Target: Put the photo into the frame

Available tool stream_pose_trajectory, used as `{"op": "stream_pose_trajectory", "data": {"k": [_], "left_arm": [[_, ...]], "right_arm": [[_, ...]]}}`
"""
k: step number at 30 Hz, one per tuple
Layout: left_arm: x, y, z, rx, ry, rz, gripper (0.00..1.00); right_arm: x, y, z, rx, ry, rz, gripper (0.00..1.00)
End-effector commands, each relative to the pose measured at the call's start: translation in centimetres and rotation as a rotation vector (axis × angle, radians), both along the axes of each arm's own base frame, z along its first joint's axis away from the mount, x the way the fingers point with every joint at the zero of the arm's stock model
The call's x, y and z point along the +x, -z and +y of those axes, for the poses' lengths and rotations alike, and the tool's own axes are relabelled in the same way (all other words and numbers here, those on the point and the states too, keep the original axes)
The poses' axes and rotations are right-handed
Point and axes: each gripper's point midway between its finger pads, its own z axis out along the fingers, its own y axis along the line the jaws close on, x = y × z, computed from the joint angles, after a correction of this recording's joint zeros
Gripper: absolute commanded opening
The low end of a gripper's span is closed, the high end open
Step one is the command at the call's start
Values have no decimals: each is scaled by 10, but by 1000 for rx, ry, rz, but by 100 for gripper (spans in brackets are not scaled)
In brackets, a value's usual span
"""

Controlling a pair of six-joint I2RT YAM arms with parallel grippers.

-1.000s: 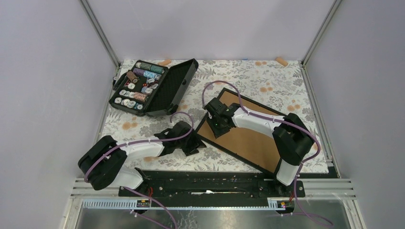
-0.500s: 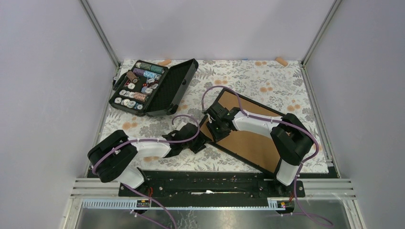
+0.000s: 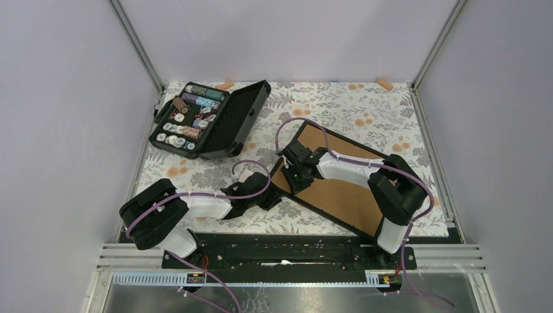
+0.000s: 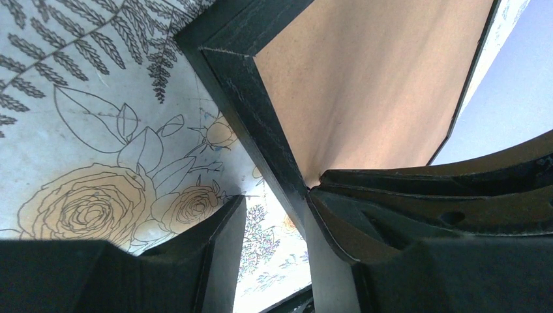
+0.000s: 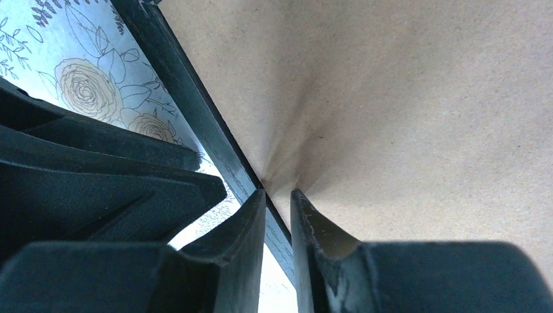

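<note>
Overhead poker chip case (image 3: 209, 119), frame (image 4: 251, 117) edge at wrists

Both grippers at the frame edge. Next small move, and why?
Probably close the right gripper at the frame rail: tablecloth shows between the rail and one left jaw, while the right gripper is only slightly open.

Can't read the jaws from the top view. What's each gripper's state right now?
Left gripper: open, straddling the frame's black edge, gap on one side.
Right gripper: slightly open at the frame's edge.
</note>
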Motion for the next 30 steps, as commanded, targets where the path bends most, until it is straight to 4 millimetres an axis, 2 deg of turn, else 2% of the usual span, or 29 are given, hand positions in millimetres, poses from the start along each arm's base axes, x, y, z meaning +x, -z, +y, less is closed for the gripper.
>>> {"op": "stream_pose_trajectory", "data": {"k": [1, 5, 10, 15, 18, 19, 25, 30], "left_arm": [[-27, 61, 62, 293, -36, 111, 44], [-27, 62, 62, 294, -33, 113, 44], [-28, 64, 63, 300, -29, 120, 44], [-30, 64, 67, 309, -30, 117, 44], [-30, 66, 70, 323, -35, 122, 44], [-30, 67, 70, 328, -40, 128, 44], [-32, 80, 68, 358, -35, 196, 49], [-46, 98, 75, 384, -43, 279, 43]], "right_arm": [[4, 15, -6, -61, 30, -2, 23], [0, 19, -3, -60, 17, 20, 24], [5, 27, -16, -166, 47, 7, 26], [-1, 44, -36, -286, 96, 45, 19], [-6, 55, -45, -315, 130, 102, 4], [-10, 58, -45, -303, 139, 137, 0], [-18, 62, -41, -224, 176, 212, 0], [-16, 51, -32, -159, 140, 222, 0]]}}
